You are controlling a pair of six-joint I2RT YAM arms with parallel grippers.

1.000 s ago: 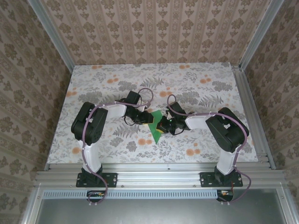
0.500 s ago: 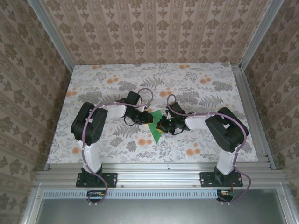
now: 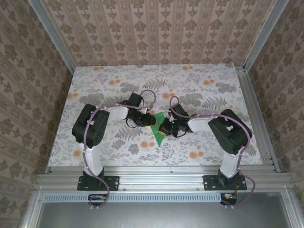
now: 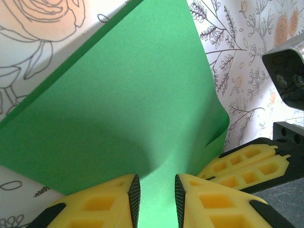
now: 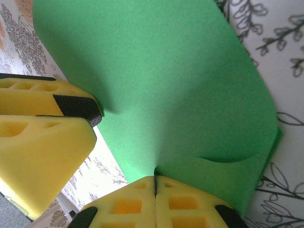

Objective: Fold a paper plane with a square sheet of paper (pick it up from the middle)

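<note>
Pincers of mine, left (image 3: 152,121) and right (image 3: 165,127), come tip to tip over the near middle of the flower-printed table top (image 3: 204,85) in the overhead view. Both are on the thin bright green square sheet of paper (image 3: 159,137), which lies there with one pointed corner toward the table's near edge.

From my left wrist, my yellow fingers (image 4: 95,204) stand a narrow gap apart, with green paper showing in the gap. I cannot tell whether they nip the paper or only press on it. The sheet (image 4: 128,95) spreads out over the table, and a second layer shows along one edge.

From my right wrist, my fingers (image 5: 190,204) are closed flush together on the sheet (image 5: 156,71). The paper puckers where it enters the seam and lifts off the table.
</note>
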